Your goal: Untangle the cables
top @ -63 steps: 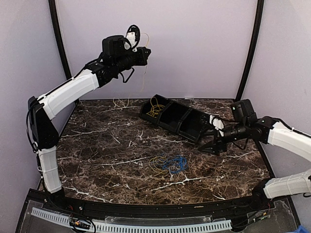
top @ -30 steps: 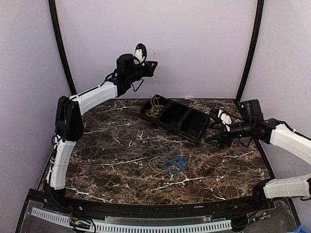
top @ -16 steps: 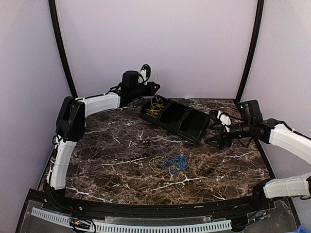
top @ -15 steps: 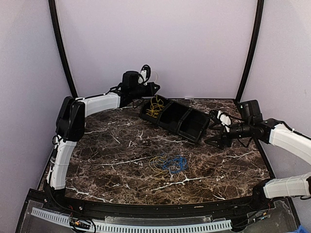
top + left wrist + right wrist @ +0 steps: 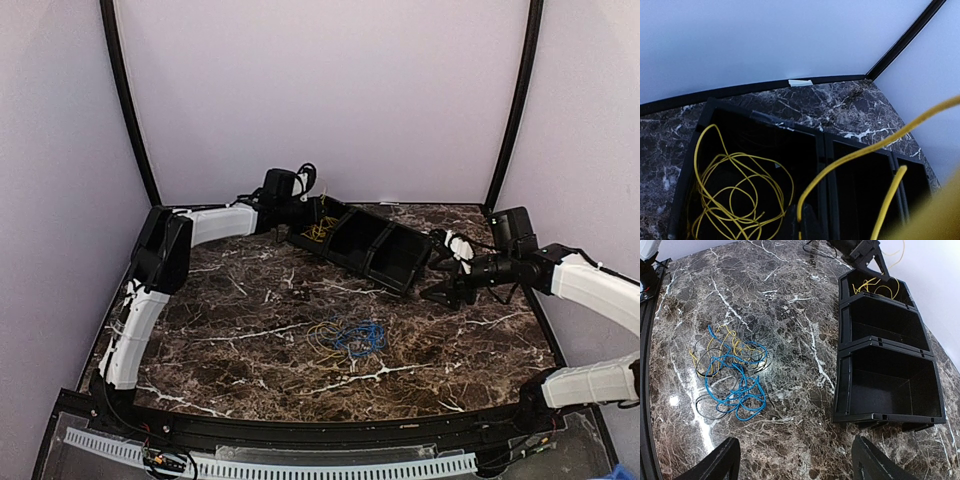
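A yellow cable (image 5: 735, 192) lies coiled in the left end compartment of the black three-part tray (image 5: 385, 268), also seen from above (image 5: 320, 228). My left gripper (image 5: 801, 226) (image 5: 312, 208) hangs low over that compartment, shut on a yellow strand (image 5: 850, 157) that rises from its jaws. A loose tangle of blue cable (image 5: 737, 390) (image 5: 362, 338) and more yellow cable (image 5: 727, 346) lies mid-table. My right gripper (image 5: 795, 465) (image 5: 438, 268) hovers open by the tray's right end, holding nothing, well apart from the tangle.
Thin dark wires (image 5: 707, 407) loop through the mid-table tangle. The tray's middle (image 5: 887, 322) and right (image 5: 890, 385) compartments hold nothing. Purple walls and black corner posts (image 5: 515, 100) close in the marble table (image 5: 230, 300).
My left arm has come down from high by the back wall to the tray, bringing the held yellow cable into the left compartment. The right arm has stayed nearly still, open.
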Controlling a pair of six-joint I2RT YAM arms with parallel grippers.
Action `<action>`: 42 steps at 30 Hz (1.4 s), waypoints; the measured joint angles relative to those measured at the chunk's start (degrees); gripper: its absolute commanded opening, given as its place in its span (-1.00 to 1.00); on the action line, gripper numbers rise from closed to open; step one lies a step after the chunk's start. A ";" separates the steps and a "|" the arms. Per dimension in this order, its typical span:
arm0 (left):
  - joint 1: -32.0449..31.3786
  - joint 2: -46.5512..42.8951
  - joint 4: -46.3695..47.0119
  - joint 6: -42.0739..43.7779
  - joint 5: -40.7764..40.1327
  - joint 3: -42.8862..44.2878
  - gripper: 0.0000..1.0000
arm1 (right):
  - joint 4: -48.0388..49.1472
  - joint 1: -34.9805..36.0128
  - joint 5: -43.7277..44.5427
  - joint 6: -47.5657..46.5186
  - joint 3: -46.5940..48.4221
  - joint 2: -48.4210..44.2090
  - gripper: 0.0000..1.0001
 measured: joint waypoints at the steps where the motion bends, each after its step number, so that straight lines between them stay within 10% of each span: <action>1: 0.00 1.46 -0.35 -0.15 -0.04 0.83 -1.00 | 0.02 0.00 -0.02 0.00 0.00 0.00 0.56; 19: -1.57 6.12 -10.27 1.62 -5.55 6.82 -0.22 | -0.17 0.00 0.02 -0.57 0.00 0.11 0.56; 34: -2.60 -14.03 -21.68 13.44 -4.35 -4.79 -0.13 | -1.01 0.00 0.02 -1.38 0.00 0.11 0.56; 42: 0.74 -15.76 -17.70 5.33 -5.27 -11.08 -0.07 | -1.05 0.00 0.17 -1.44 0.00 0.11 0.56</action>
